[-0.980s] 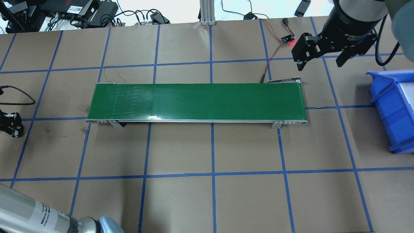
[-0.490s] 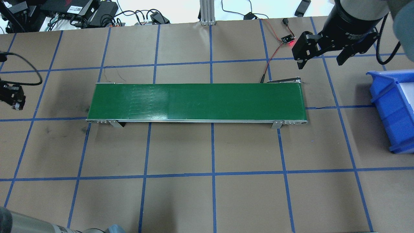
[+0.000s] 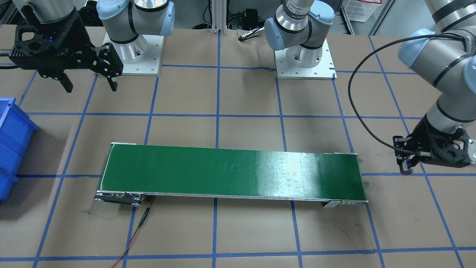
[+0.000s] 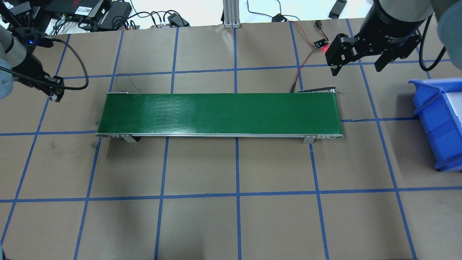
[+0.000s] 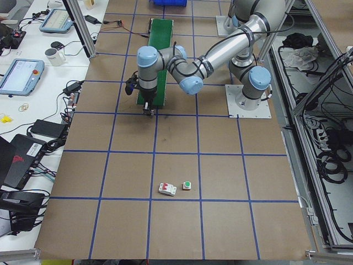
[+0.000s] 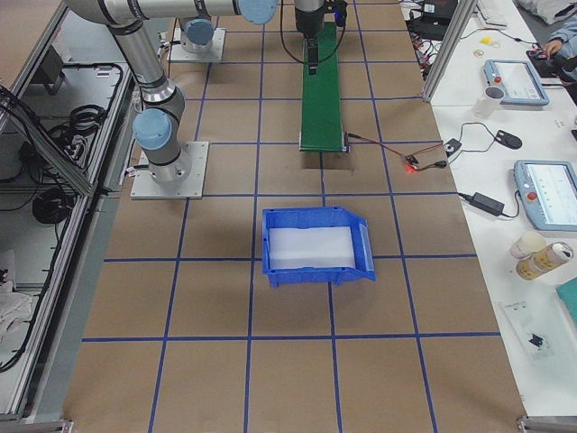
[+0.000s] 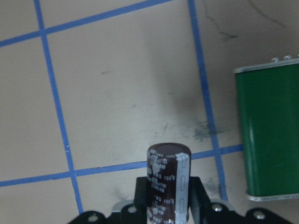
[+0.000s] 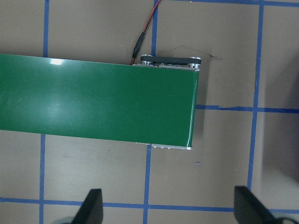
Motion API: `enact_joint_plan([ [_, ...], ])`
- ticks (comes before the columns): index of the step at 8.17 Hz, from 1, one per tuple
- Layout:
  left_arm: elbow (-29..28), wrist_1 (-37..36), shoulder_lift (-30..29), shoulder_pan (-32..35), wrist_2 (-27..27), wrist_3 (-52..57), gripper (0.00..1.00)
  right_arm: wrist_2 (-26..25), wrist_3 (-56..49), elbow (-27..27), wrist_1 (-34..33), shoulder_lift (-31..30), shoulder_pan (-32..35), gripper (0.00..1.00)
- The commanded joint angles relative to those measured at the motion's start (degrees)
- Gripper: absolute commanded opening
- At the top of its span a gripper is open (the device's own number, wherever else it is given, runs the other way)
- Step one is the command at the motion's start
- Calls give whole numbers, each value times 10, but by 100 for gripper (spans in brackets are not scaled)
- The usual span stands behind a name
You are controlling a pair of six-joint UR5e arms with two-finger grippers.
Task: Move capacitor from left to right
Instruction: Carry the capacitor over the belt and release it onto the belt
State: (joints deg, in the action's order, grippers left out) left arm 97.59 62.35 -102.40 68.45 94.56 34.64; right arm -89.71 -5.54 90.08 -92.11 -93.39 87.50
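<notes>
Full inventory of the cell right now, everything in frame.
conveyor belt: 1, green, middle of the table, nothing on it
capacitor: 1, dark brown with pale grey markings, held in the left gripper
bin: 1, blue, on the table past the conveyor's right end
sensor board: 1, black with a red light and red wire, far side of the conveyor's right end
blocky part: 1, white, on the table far out on the robot's left
small piece: 1, white with green cap, beside the blocky part
table: 1, brown with a blue tape grid
left gripper: 1, black, just off the conveyor's left end
right gripper: 1, black, open, above the conveyor's right end
</notes>
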Motion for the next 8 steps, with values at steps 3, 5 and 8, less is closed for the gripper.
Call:
enact_joint_plan([
  [3,20,2,-41,39,-61,-78,0,-3,0,0,-5,-3,-1,100],
  [5,23,2,-55,40,-62,-95,0,-3,1,0,1,-5,-1,100],
  [8,21,-2,-88,40,-61,-105,0,-32,5,0,2,-5,0,100],
])
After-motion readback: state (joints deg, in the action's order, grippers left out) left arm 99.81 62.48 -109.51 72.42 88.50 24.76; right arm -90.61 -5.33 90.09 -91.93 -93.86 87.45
